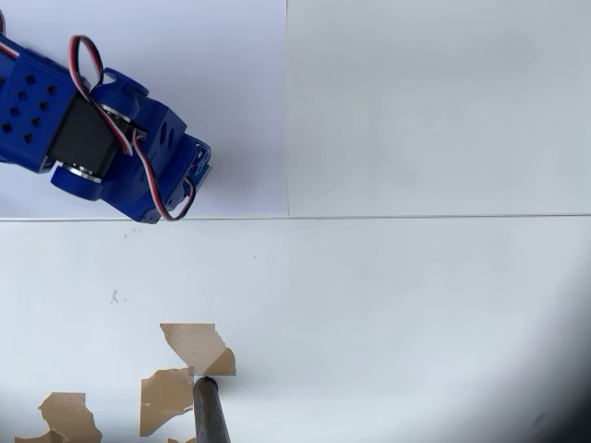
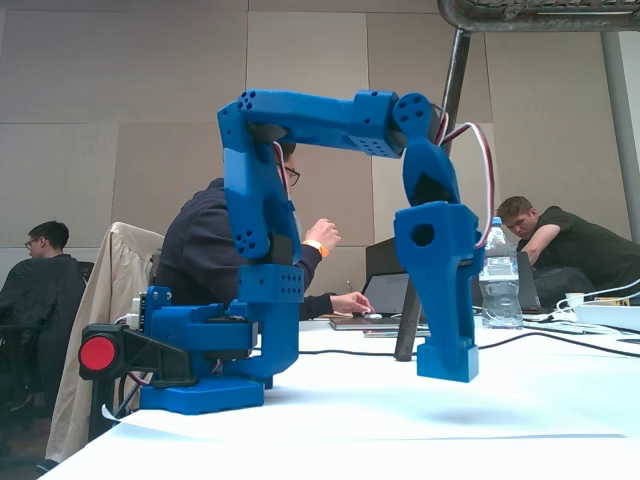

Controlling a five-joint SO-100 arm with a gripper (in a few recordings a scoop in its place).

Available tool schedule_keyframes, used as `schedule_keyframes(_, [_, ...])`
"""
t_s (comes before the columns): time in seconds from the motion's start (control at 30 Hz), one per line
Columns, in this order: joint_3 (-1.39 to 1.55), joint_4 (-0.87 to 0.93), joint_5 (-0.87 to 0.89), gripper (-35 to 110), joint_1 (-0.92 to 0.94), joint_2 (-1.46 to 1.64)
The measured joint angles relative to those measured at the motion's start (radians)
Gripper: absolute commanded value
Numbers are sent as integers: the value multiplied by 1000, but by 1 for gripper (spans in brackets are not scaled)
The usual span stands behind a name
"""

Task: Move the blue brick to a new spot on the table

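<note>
Hovering above the table (image 2: 560,400), the claw (image 2: 447,362) looks clamped on the brick (image 2: 447,360), though I can't be sure. I'd lower it straight down before letting go.

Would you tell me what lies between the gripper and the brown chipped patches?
In the overhead view, bare white table, one thin seam and a few small specks lie between the gripper and the brown chipped patches.

Blue arm with pincer (image 1: 189,171) lay over table's (image 1: 416,305) upper-left panel, red-white-black wires looping. Brown chipped patches (image 1: 189,355) at lower left; dark pole (image 1: 211,413) beside them.
</note>
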Motion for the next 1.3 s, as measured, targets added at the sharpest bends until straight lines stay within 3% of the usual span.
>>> schedule_keyframes(0.33, [-198, 84, -8, 4, 423, -179])
schedule_keyframes(0.6, [-310, 109, -63, 4, 660, -330])
schedule_keyframes(0.83, [-451, 121, -94, 5, 758, -480])
schedule_keyframes(1.13, [-503, 140, -129, 24, 782, -503])
schedule_keyframes(1.3, [-503, 140, -149, 27, 790, -503])
